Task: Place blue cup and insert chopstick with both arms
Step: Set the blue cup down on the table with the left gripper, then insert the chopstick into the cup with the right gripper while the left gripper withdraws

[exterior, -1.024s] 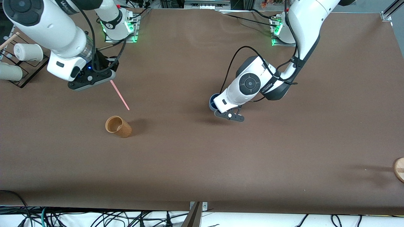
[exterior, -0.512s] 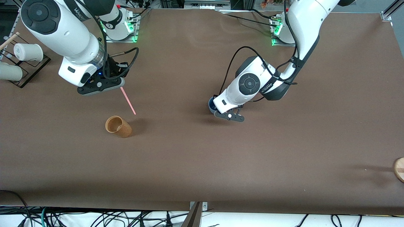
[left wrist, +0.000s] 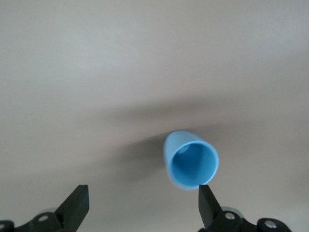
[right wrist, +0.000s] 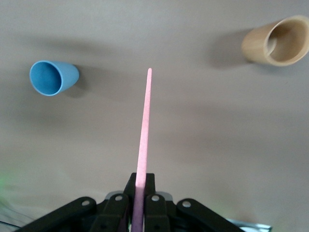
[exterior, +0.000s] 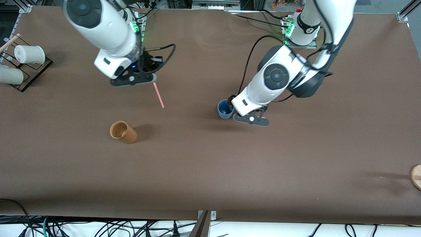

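Observation:
The blue cup (exterior: 225, 109) stands upright on the table near the middle, free of any grip. It also shows in the left wrist view (left wrist: 191, 164) and the right wrist view (right wrist: 50, 77). My left gripper (exterior: 251, 119) hangs just beside the cup, toward the left arm's end. It is open and empty (left wrist: 142, 205), and one fingertip (left wrist: 206, 203) is close to the cup's rim. My right gripper (exterior: 133, 80) is shut on the pink chopstick (exterior: 158, 95), which points down at a slant over bare table. The grip shows in the right wrist view (right wrist: 140, 195), with the chopstick (right wrist: 145, 125) sticking out from it.
An orange-brown cup (exterior: 123, 132) stands nearer the front camera than the right gripper and shows in the right wrist view (right wrist: 277, 41). A black rack with white cups (exterior: 23, 59) sits at the right arm's end. A round wooden thing (exterior: 416, 176) lies at the left arm's end.
My right arm has carried the chopstick away from the rack, toward the middle and the blue cup. My left gripper has drawn off the cup, toward the left arm's end, leaving it uncovered.

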Available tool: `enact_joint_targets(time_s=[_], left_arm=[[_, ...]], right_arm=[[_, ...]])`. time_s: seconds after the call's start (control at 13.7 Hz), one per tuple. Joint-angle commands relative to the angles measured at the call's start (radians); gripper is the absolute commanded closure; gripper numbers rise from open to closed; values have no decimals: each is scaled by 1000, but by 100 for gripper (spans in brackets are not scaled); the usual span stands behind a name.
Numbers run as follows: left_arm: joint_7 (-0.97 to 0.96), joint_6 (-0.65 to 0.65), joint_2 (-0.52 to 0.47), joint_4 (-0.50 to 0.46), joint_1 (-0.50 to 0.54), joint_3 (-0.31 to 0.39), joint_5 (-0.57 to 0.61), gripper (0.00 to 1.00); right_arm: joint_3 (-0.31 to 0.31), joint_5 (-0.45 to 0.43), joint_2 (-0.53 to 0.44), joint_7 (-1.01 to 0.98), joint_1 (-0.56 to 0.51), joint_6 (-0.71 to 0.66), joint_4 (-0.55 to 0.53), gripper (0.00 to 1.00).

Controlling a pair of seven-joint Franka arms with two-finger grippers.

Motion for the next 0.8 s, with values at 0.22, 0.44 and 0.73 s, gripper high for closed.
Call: enact_joint_targets(time_s=[0.22, 0.44, 0.73], left_arm=[[331, -218, -33, 172, 244, 1, 24, 0], [418, -273, -68, 177, 321, 1, 122, 0], [502, -262, -172, 160, 218, 233, 107, 0]], right_arm=[[-8, 50, 151, 290, 164, 77, 104, 100], [-1, 52, 267, 453, 224, 227, 190, 100], [13, 47, 369, 566, 287, 335, 267, 100]])
